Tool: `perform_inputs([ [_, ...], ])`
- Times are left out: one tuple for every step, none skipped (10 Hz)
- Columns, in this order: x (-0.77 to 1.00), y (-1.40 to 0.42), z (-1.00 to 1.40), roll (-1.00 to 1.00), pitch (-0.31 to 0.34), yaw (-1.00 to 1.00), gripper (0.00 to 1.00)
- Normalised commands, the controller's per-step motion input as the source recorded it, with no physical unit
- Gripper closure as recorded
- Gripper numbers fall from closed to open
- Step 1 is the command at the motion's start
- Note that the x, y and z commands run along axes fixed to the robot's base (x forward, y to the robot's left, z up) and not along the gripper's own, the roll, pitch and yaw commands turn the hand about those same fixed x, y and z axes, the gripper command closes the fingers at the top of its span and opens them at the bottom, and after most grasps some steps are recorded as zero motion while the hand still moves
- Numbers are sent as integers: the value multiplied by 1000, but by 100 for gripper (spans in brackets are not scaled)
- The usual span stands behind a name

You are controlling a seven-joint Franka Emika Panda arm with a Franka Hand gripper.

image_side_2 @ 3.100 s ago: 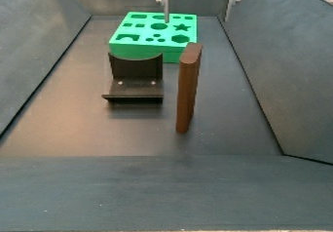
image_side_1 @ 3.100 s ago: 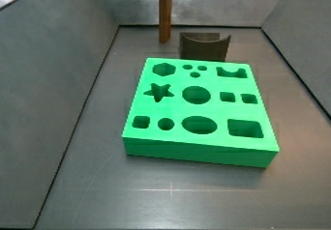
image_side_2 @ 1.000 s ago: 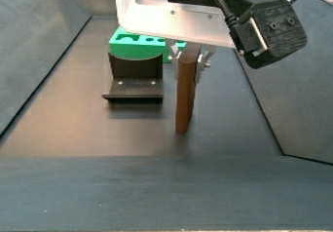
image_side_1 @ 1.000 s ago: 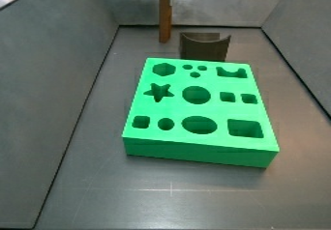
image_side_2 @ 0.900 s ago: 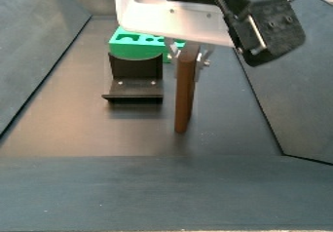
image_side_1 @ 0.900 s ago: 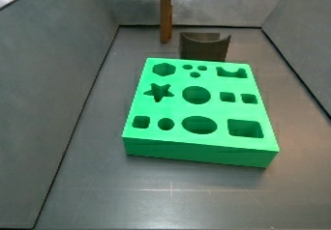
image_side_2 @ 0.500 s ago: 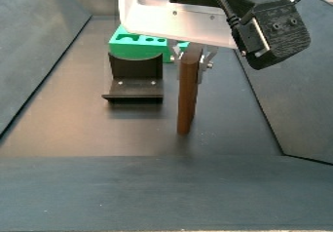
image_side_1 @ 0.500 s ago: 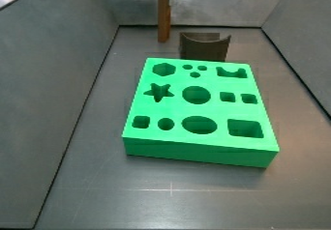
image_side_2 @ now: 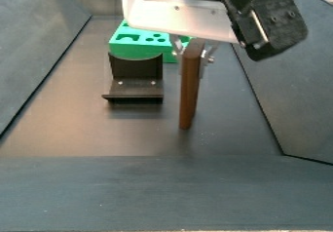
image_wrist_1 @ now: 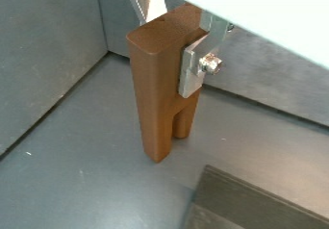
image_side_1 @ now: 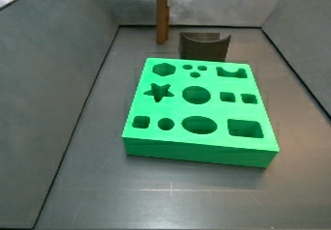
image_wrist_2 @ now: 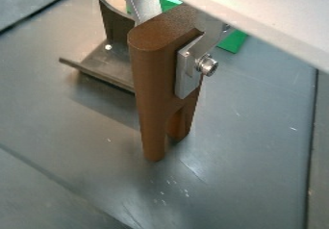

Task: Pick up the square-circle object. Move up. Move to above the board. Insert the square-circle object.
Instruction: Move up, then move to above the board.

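The square-circle object is a long brown wooden peg, upright, with one rounded and one square side; it also shows in a wrist view. My gripper is shut on its top end, a silver finger flat on each side. In a side view the peg hangs under the white gripper, its lower end at or just above the dark floor. In a side view it stands at the back, behind the green board. The board's cut-out holes show nothing in them.
The dark fixture stands between the peg and the board, close beside the peg. Grey walls enclose the floor on both sides and at the back.
The gripper came down from above and closed on the peg's top. Over the last second the peg has shifted a little sideways with it.
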Motion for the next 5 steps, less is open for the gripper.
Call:
perform_inputs([
  [-82,26,775,-9,47,19,100],
  [-88,18,669,1,61,12,100],
  [-60,12,534,21,62,4,100],
  [-38,9,369,44,68,-3,100],
  [-503,170,1000,270,197,-99,100],
])
